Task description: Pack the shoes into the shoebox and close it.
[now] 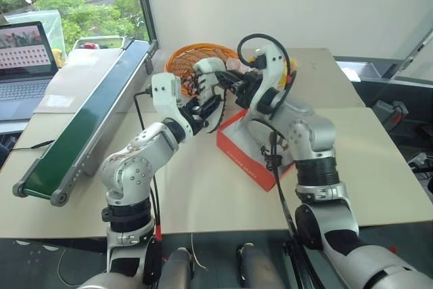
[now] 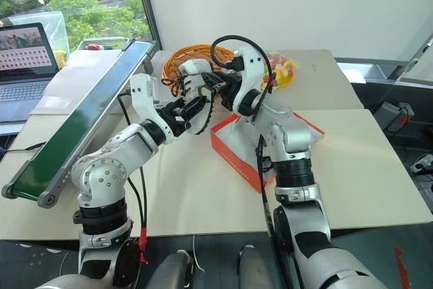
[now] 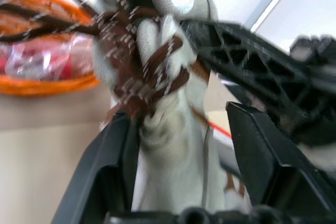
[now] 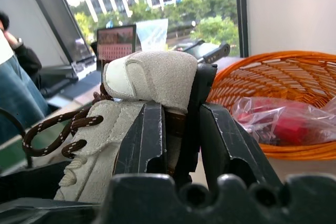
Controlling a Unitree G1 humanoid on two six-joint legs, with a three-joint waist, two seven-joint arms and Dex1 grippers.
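Beige worktop (image 1: 203, 194) carrying, at its left, a long green conveyor (image 1: 88, 123) with a laptop (image 1: 26, 65) beyond it. Right of centre lies the open red shoebox (image 1: 245, 157), white inside. Behind it stands a round orange wicker basket (image 1: 186, 55) holding a red packet in clear wrap (image 4: 286, 124). One cream shoe (image 2: 195, 79) with dark brown laces (image 3: 139, 61) hangs in the air between basket and shoebox, above the box's near-left corner. Right pincer (image 4: 178, 124): fingers closed narrowly on the shoe's heel collar. Left pincer (image 1: 206, 109): fingers partly apart, flanking the shoe's lower body; whether its pads press the shoe cannot be told.
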